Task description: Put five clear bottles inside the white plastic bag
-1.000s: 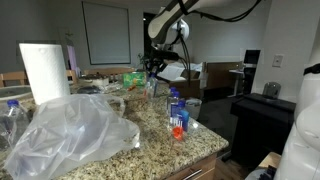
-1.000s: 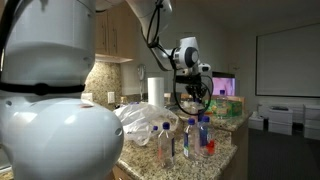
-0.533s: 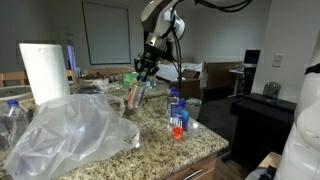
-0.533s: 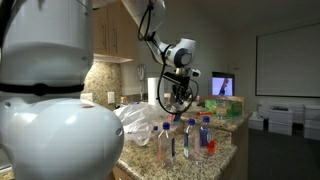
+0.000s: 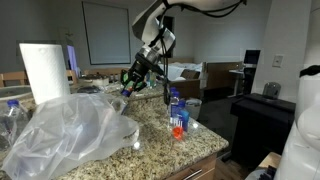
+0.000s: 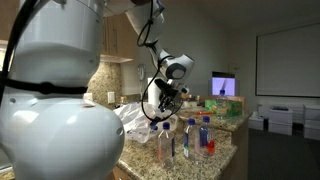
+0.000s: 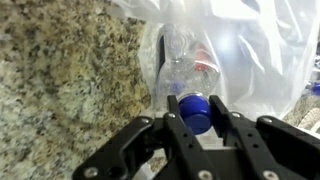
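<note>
Hanging by its blue cap [image 7: 195, 106], 1 clear bottle [image 7: 180, 68] points away from the hand [image 7: 197, 113], whose fingers are clamped on the cap. The bottle's body meets the crinkled film of the white plastic bag [image 7: 250, 50], which lies along the granite tabletop [image 7: 60, 80]. Other clear bottles [image 6: 189, 138] stand upright near a tabletop corner, apart from the bag. A paper-towel roll [image 5: 43, 70] stands behind the bag.

The speckled granite worktop [image 5: 155, 130] carries a crumpled white plastic bag [image 5: 70, 130], a tall paper-towel roll [image 5: 43, 70] standing behind it, and clear bottles [image 5: 177, 115] upright near one edge.
</note>
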Robot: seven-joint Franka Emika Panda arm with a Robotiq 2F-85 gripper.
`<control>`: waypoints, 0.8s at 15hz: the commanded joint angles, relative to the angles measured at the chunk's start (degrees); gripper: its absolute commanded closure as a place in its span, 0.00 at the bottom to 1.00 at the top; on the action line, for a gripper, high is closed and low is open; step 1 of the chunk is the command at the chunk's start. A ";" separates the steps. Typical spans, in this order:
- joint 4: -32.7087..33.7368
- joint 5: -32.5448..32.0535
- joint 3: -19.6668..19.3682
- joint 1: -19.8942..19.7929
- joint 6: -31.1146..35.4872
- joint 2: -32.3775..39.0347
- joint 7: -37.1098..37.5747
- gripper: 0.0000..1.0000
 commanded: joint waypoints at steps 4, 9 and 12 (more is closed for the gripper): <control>1.12 11.47 1.92 0.15 -5.20 3.53 -4.11 0.90; -1.11 17.28 4.09 3.23 -6.39 5.34 -2.93 0.90; -0.81 18.29 5.05 5.46 -6.14 6.87 -2.39 0.90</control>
